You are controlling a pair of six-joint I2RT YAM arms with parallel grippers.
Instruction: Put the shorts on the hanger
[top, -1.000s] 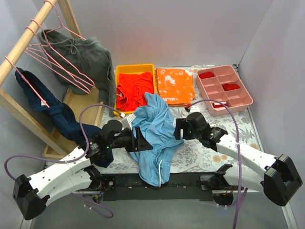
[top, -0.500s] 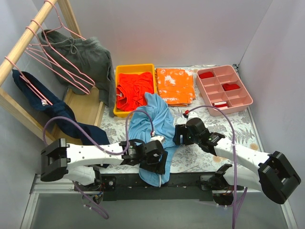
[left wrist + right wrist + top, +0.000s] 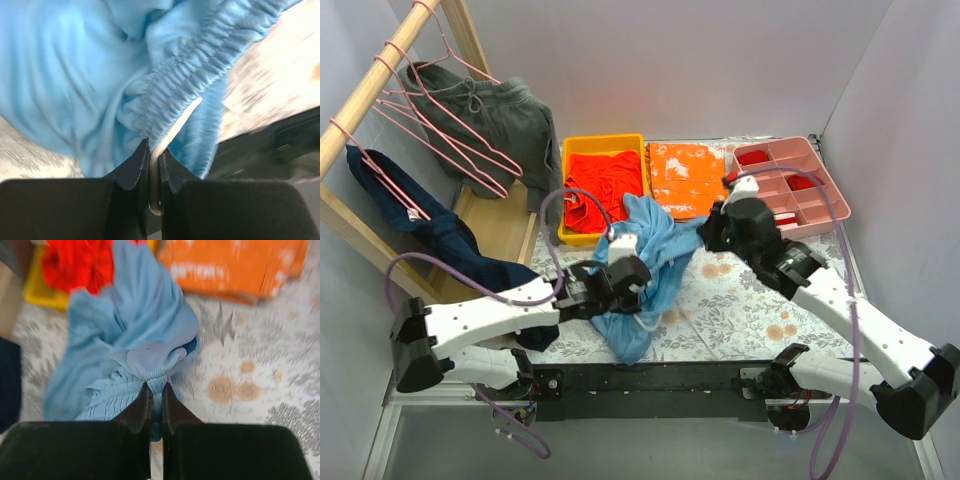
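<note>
Both arms had drawn back from the near edge in the last half second: the right gripper [image 3: 155,386] had swung up toward the folded orange shorts [image 3: 687,178], and the left gripper [image 3: 152,145] had come in from the front lip over the floral table [image 3: 750,300]. The shorts [image 3: 655,250] sat bunched between them just in front of the yellow bin [image 3: 604,143], a tail of blue trailing toward the near edge. The left jaws were pinched tight on the gathered elastic waistband; the right jaws were clamped on a wad of the same cloth. The hanger [image 3: 450,135] hung with its pink fellows on the wooden rail [image 3: 365,95], well apart from the shorts, beside the dark grey shorts [image 3: 505,115].
</note>
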